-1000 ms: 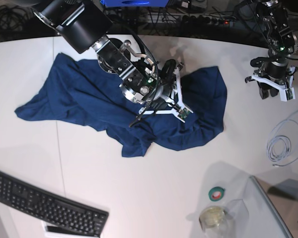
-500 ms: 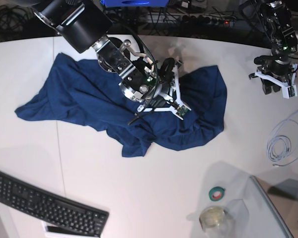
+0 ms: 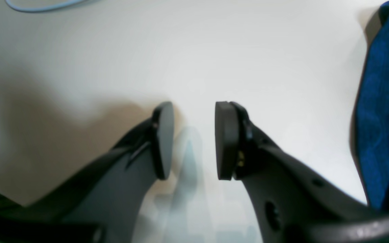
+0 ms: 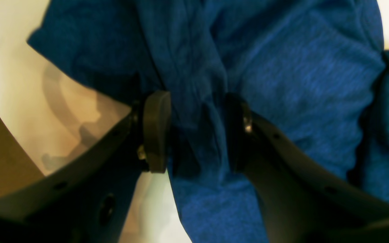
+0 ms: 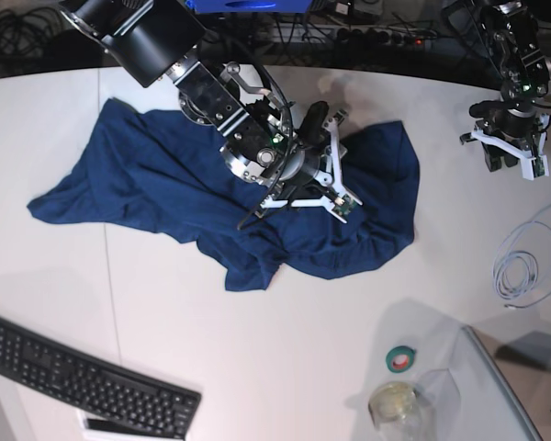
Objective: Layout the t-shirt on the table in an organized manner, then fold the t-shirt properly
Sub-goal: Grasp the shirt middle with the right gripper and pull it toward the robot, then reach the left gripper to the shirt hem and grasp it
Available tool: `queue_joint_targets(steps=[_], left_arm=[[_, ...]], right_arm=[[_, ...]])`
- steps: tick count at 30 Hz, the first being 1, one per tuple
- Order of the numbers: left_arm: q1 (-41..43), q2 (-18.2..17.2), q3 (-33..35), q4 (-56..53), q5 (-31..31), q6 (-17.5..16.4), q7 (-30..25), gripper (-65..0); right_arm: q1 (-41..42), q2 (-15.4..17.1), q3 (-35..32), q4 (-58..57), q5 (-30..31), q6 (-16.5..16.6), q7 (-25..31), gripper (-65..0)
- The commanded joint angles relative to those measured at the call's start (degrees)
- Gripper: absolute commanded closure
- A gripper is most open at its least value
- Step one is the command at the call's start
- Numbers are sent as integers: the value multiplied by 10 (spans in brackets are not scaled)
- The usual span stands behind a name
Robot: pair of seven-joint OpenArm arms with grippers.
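Note:
The dark navy t-shirt (image 5: 147, 184) lies crumpled and spread across the middle and left of the white table (image 5: 285, 349). My right gripper (image 5: 317, 161) is down on the shirt's right half. In the right wrist view its jaws (image 4: 196, 111) stand apart, with a loose fold of the t-shirt (image 4: 282, 84) running between the pads. My left gripper (image 5: 505, 156) hangs over bare table at the far right, apart from the shirt. Its jaws (image 3: 193, 135) are open with nothing between them, and the t-shirt's edge (image 3: 387, 101) shows at the right of that view.
A black keyboard (image 5: 83, 377) lies at the front left. A green tape roll (image 5: 401, 358) and a clear jar (image 5: 395, 404) sit at the front right beside a clear sheet (image 5: 496, 386). A coiled white cable (image 5: 523, 266) lies at the right edge.
My right gripper's jaws have widened around the shirt fold, and that arm has shifted slightly toward the far side. The left gripper has moved a little toward the far right.

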Motion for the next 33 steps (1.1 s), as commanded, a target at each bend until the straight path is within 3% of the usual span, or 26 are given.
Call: queue_joint_targets(steps=[1,4,10,15,30,33], left_arm=[[-3,-10,-3,8,-3,1,-12,-201],[-3,-10,-3,8,-3,1,-12,-201],[-2,-10,-3,8,-2,1,-12,-201],[-2,-10,-3,8,-2,1,-12,-201],[-5,-19,-3,8,-2,1,-12,-201],[-5,-18,1,8,-2,1,-12,-201]], right_arm=[[11,-6,2,3,1,0,9,-222],[12,-6,2,-16,1,0,11,-168],[13,-6,27,-16,3,0,11,-146],[12,-6,27,-13,3,0,11,-30],[-91,-6,21,87,3,7,6,-20],[-100,-6,21,76,3,31,6,-21]])
